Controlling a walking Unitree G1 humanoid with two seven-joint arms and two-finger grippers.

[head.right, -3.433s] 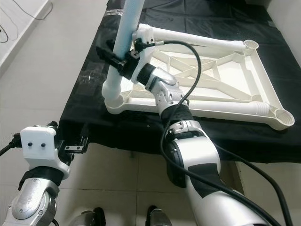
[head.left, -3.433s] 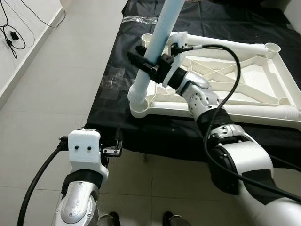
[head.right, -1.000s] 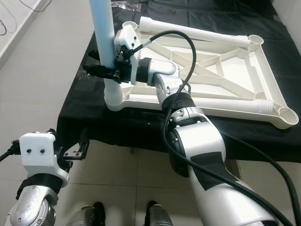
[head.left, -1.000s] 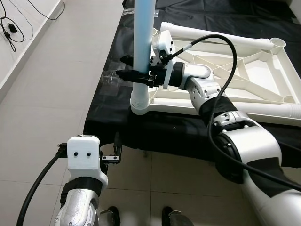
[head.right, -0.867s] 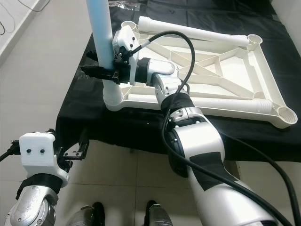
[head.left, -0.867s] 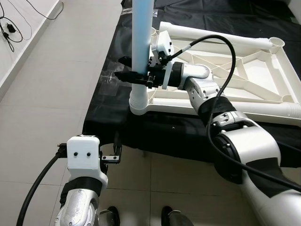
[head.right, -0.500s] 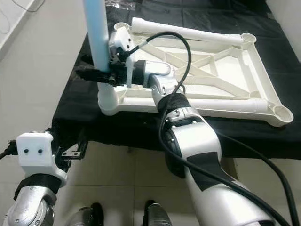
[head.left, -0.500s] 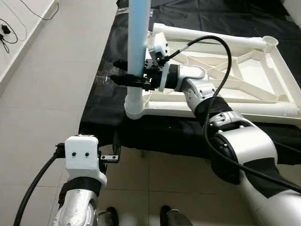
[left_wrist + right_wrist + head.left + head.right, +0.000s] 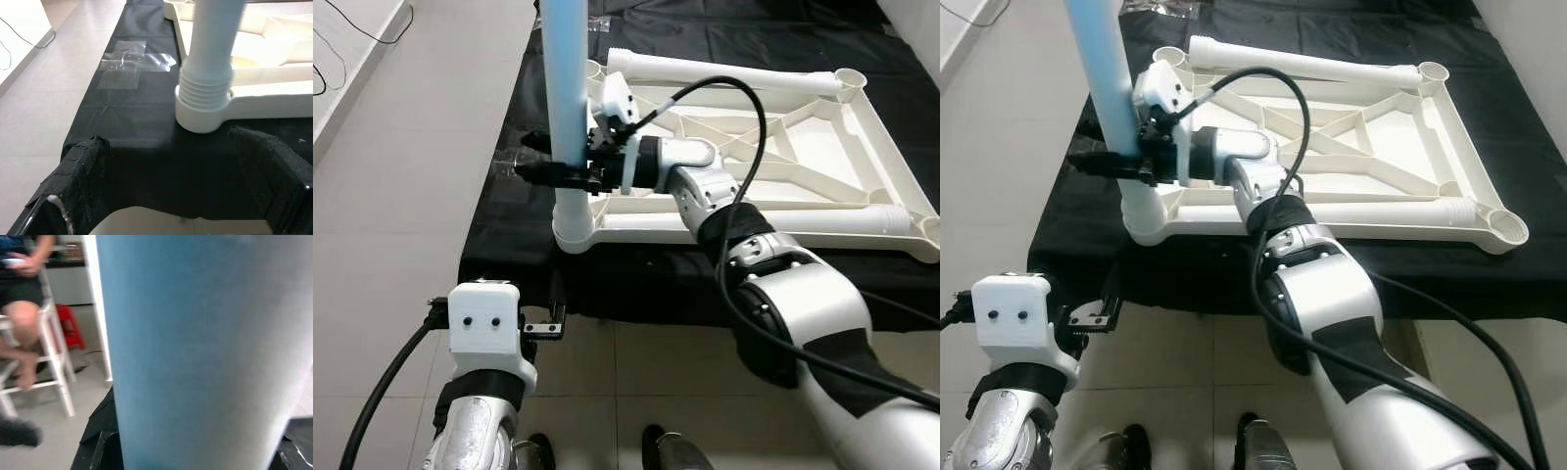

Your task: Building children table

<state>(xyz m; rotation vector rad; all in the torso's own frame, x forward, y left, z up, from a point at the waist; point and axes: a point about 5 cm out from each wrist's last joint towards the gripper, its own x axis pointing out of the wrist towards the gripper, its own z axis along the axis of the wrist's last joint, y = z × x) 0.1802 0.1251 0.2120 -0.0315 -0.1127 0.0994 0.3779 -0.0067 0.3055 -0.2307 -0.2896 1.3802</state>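
At the frame's corner, right gripper point(image 9: 558, 173) apparently clamps upright blue leg point(image 9: 565, 88)

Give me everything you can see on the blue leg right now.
The blue leg is a smooth, pale blue tube, plastic by the look of it, with a white ribbed end. It stands about upright, that end seated in the near left corner socket of the upturned white tabletop, which lies on black cloth. Its top runs out of frame. The right claw is shut on it just above the ribs. How deeply it is seated cannot be told.
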